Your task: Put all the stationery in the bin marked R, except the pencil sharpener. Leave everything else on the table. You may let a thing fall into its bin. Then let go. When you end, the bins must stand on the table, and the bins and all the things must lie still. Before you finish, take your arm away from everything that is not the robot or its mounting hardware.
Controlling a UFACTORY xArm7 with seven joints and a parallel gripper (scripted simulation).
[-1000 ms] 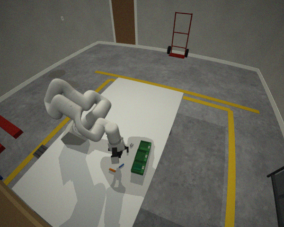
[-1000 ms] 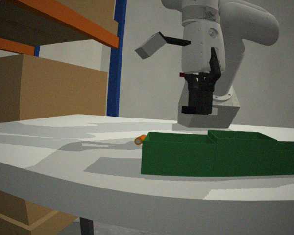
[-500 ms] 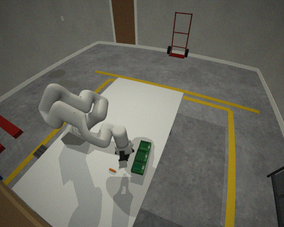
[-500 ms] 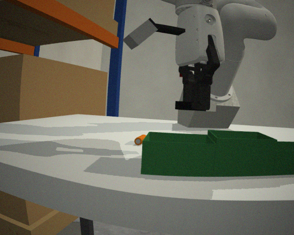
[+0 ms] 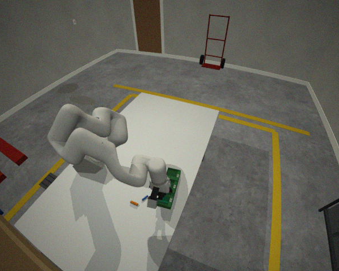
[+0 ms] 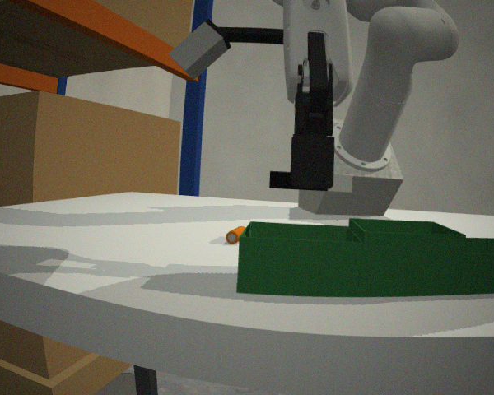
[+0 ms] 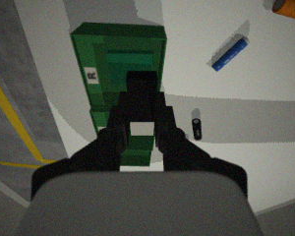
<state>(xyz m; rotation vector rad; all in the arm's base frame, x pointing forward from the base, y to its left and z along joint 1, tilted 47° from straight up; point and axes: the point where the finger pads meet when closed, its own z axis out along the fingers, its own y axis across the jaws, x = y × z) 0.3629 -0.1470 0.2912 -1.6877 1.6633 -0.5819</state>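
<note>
Three green bins [image 5: 170, 188] stand end to end near the table's right edge. In the wrist view the farthest bin [image 7: 119, 61] carries a white label R [image 7: 91, 76], and another bin lies under my fingers. My gripper [image 7: 142, 103] is shut on a small black block [image 7: 142, 88] and holds it above the bins, over the near end of the R bin. In the exterior view the gripper [image 6: 311, 176] hangs a little above the bins [image 6: 366, 259], with the block [image 6: 281, 179] sticking out to the left.
A blue battery [image 7: 229, 54] [image 5: 144, 197], an orange cylinder [image 7: 290, 7] [image 5: 134, 202] [image 6: 235, 234] and a small black cylinder [image 7: 197, 127] lie on the table beside the bins. The table's edge runs close beside the bins.
</note>
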